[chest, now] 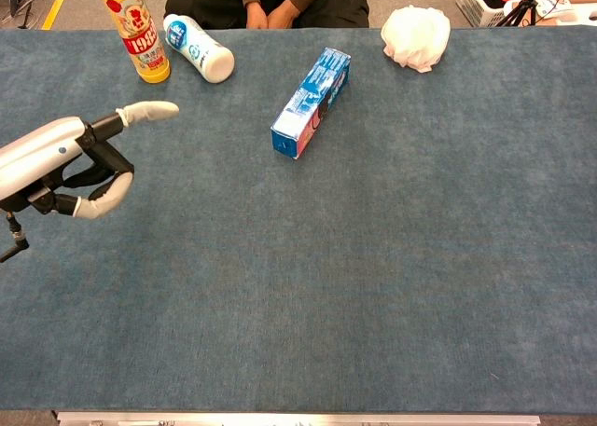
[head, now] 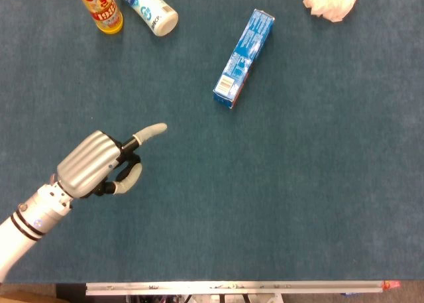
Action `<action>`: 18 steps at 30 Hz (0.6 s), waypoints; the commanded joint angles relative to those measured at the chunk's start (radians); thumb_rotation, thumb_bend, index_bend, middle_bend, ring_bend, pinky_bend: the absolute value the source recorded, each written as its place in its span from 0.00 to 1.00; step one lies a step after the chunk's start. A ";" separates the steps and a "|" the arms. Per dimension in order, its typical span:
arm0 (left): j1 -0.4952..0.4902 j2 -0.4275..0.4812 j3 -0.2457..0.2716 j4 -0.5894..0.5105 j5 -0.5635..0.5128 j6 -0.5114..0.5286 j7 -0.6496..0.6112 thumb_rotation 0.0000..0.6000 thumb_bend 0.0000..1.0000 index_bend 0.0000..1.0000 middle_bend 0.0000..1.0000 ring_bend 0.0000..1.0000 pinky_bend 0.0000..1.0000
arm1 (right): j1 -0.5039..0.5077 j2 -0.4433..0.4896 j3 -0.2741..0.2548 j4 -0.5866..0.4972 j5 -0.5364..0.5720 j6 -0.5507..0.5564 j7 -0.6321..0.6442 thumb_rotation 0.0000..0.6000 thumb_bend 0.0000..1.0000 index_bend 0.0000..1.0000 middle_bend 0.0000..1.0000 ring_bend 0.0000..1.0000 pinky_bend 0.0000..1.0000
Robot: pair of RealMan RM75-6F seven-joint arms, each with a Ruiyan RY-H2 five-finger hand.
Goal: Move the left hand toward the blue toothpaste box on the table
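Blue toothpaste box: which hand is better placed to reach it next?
Left. The left hand is over the table, nothing between it and the blue toothpaste box. The right hand shows in neither view.

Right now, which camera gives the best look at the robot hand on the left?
The head view. It shows the left robot hand whole from above, wrist included, one finger stretched toward the blue toothpaste box, holding nothing. The chest view shows the same robot hand side-on at the frame's left edge, partly cut off.

left robot hand [head: 99, 164]: empty, over table [head: 265, 203], one finger out | box [head: 243, 49]: well apart, up-right
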 commanded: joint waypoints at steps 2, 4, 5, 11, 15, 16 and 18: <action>0.004 -0.060 -0.016 0.033 -0.007 0.081 -0.055 1.00 0.61 0.00 0.87 0.97 0.89 | -0.001 0.003 0.001 -0.001 0.004 0.000 -0.001 1.00 0.22 0.11 0.48 0.41 0.45; 0.004 -0.077 -0.014 0.050 0.005 0.113 -0.074 1.00 0.61 0.00 0.87 0.97 0.89 | -0.002 0.004 0.002 -0.001 0.005 0.000 0.000 1.00 0.22 0.11 0.48 0.41 0.45; 0.005 -0.090 -0.012 0.063 0.013 0.135 -0.087 1.00 0.61 0.00 0.88 0.97 0.90 | -0.002 0.004 0.003 -0.002 0.007 -0.001 0.000 1.00 0.22 0.11 0.48 0.41 0.45; 0.005 -0.125 -0.008 0.105 0.022 0.201 -0.130 1.00 0.61 0.00 0.88 0.97 0.90 | -0.003 0.003 0.000 -0.005 0.007 -0.004 -0.003 1.00 0.22 0.11 0.48 0.42 0.45; 0.003 -0.131 -0.002 0.118 0.023 0.221 -0.133 1.00 0.61 0.00 0.88 0.98 0.90 | -0.003 0.002 0.002 -0.007 0.009 -0.002 -0.006 1.00 0.22 0.11 0.48 0.43 0.45; 0.002 -0.133 0.001 0.121 0.023 0.224 -0.133 1.00 0.61 0.00 0.88 0.98 0.90 | -0.003 0.003 0.002 -0.008 0.009 -0.003 -0.007 1.00 0.22 0.11 0.48 0.43 0.45; 0.001 -0.137 0.005 0.125 0.023 0.231 -0.136 1.00 0.61 0.00 0.88 0.98 0.90 | -0.002 0.003 0.003 -0.009 0.009 -0.003 -0.008 1.00 0.22 0.11 0.48 0.43 0.45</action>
